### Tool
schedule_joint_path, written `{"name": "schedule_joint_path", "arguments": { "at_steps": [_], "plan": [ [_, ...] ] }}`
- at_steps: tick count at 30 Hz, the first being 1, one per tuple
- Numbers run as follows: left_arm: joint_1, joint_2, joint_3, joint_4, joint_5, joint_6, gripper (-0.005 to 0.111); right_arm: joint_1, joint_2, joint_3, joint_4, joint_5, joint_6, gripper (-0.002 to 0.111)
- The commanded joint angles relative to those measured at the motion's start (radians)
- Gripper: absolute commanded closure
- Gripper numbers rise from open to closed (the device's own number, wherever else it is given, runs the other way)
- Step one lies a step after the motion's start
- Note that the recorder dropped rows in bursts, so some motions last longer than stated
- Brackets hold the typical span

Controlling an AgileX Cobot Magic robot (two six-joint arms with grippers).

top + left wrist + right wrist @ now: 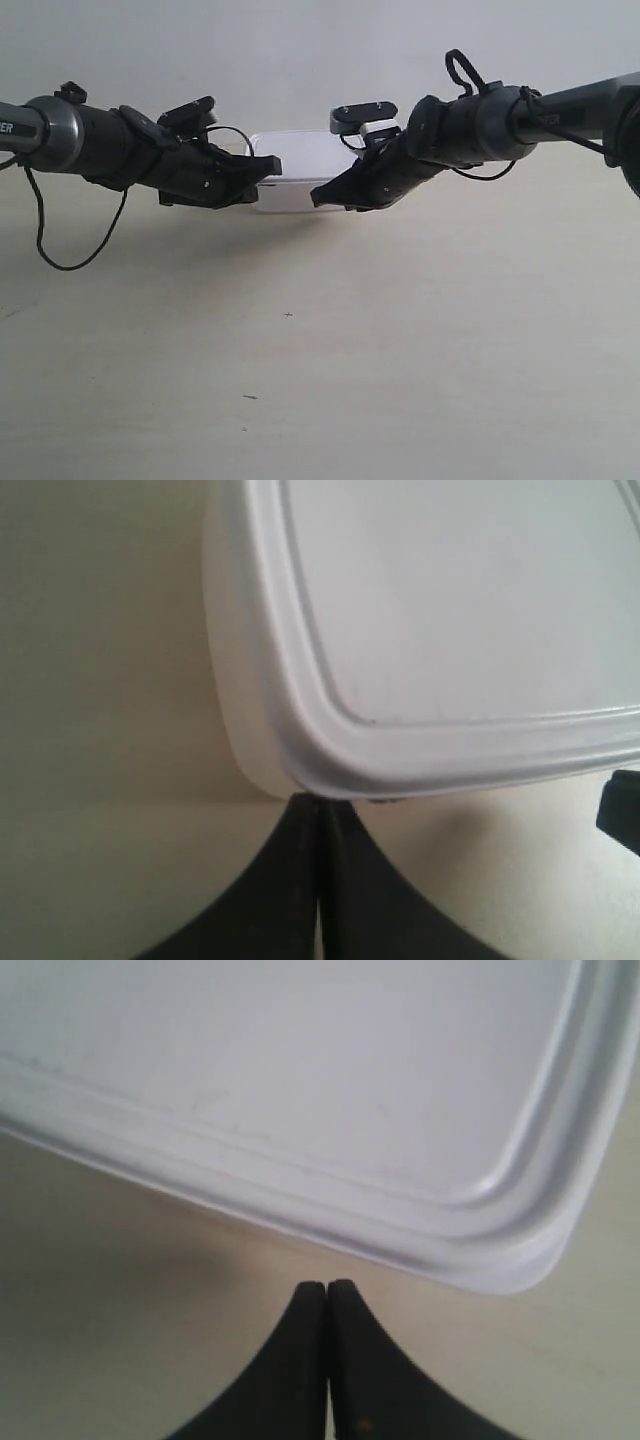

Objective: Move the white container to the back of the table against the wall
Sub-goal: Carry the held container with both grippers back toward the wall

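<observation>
The white container (pixel 300 170) stands far back on the table (pixel 320 350), close under the wall (pixel 300 50); I cannot tell whether it touches it. Its rimmed lid fills both wrist views (pixel 450 630) (pixel 300 1090). My left gripper (pixel 318 802) is shut, its tips touching the container's lower corner under the lid rim. My right gripper (pixel 327 1285) is shut too, a short gap from the lid's edge. In the exterior view the two black grippers flank the box, one (pixel 272 166) at its left side, the other (pixel 318 196) at its front right.
A dark part (pixel 620 810), likely of the other gripper, shows at the edge of the left wrist view. A black cable (pixel 60 250) hangs from the arm at the exterior view's left. Pale table surface with tiny dark specks (pixel 288 315) lies in front.
</observation>
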State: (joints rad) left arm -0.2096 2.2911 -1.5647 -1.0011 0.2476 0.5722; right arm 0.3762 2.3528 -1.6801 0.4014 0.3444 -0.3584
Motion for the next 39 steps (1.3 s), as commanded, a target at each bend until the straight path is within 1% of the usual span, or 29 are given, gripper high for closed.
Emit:
{"name": "schedule_joint_path", "arguments": {
  "at_steps": [1,11,15,20,24,26,31,36,39],
  "plan": [
    [0.003,0.022,-0.027,0.005,0.014,0.006,0.107,-0.007,0.004,-0.039,-0.019,-0.003,0.0,0.108],
    [0.003,0.028,-0.028,0.005,-0.032,0.027,0.107,-0.007,0.056,-0.118,-0.026,0.031,-0.008,0.108],
    [0.011,0.049,-0.047,0.005,-0.025,0.027,0.107,-0.007,0.074,-0.139,-0.037,0.035,-0.008,0.108],
    [0.02,0.065,-0.071,-0.003,0.039,0.023,0.107,-0.007,0.077,-0.142,-0.043,0.026,-0.008,0.108],
    [0.022,0.061,-0.071,-0.006,0.168,0.023,0.107,-0.007,0.082,-0.142,-0.045,0.017,-0.008,0.108],
    [0.02,0.061,-0.071,-0.024,0.201,0.023,0.107,-0.007,0.084,-0.142,-0.045,0.017,-0.008,0.108],
    [0.016,0.061,-0.084,-0.111,0.19,0.071,0.107,-0.007,0.086,-0.142,-0.06,0.015,-0.008,0.108],
    [0.016,0.061,-0.113,-0.138,0.104,0.084,0.107,-0.007,0.086,-0.142,-0.06,0.015,-0.008,0.108],
    [0.016,0.082,-0.153,-0.135,0.126,0.086,0.107,-0.007,0.086,-0.142,-0.064,0.015,-0.008,0.108]
  ]
}}
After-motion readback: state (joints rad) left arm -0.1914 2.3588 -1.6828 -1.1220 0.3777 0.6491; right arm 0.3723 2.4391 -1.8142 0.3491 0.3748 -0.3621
